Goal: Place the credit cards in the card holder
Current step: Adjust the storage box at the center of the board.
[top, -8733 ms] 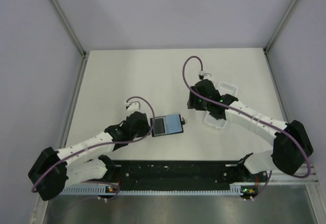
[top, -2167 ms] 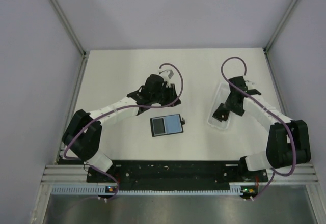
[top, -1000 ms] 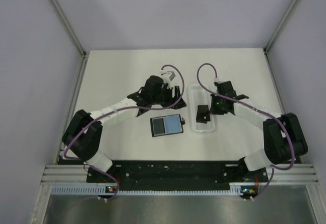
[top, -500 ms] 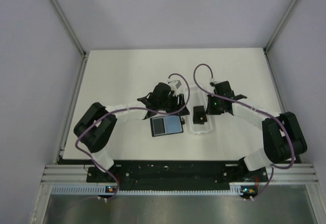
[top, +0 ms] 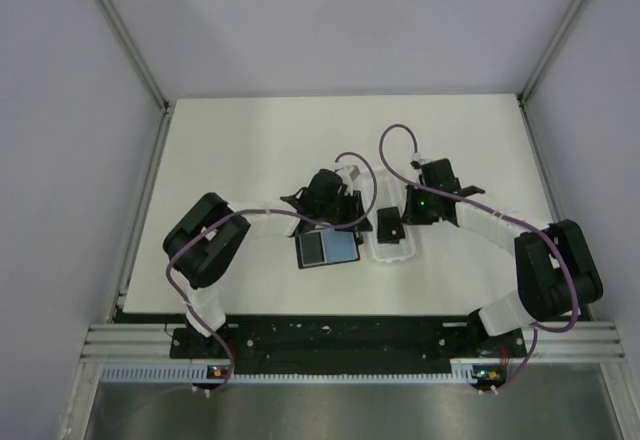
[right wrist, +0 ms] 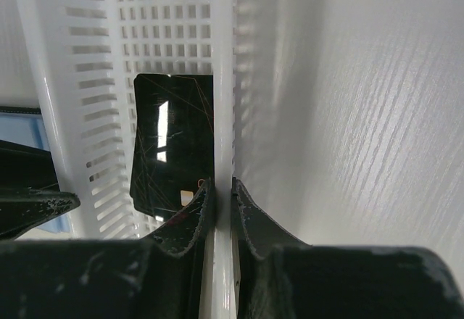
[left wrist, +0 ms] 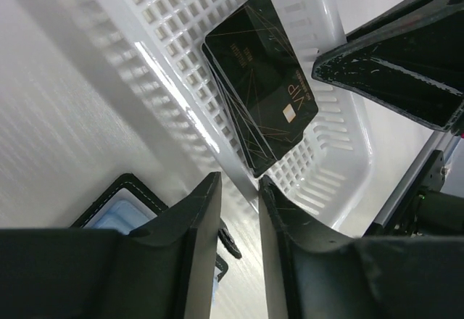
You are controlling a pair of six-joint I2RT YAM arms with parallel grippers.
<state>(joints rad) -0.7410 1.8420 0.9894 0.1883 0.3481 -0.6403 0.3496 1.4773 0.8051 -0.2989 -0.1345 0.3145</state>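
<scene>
The credit cards (top: pixel 391 228) are a small stack of black cards lying in the white slotted tray (top: pixel 396 253), and show in the left wrist view (left wrist: pixel 261 94) and the right wrist view (right wrist: pixel 170 138). The card holder (top: pixel 328 248) lies open just left of the tray, blue-grey lining up, with its corner in the left wrist view (left wrist: pixel 119 210). My right gripper (top: pixel 408 218) is shut on the tray's right wall (right wrist: pixel 221 80), fingertips (right wrist: pixel 205 196) either side. My left gripper (left wrist: pixel 238 181) is narrowly open at the tray's left wall (left wrist: pixel 181 14), between the holder and the tray (top: pixel 357 222).
The right gripper's black fingers (left wrist: pixel 391 72) show across the tray in the left wrist view. The left gripper's fingers (right wrist: pixel 29 203) show beyond the tray in the right wrist view. White table (top: pixel 250 140) lies behind, with metal posts and grey walls around it.
The right gripper has pulled the tray with the cards left, up beside the card holder. The left arm has swung down and right to the tray's left wall.
</scene>
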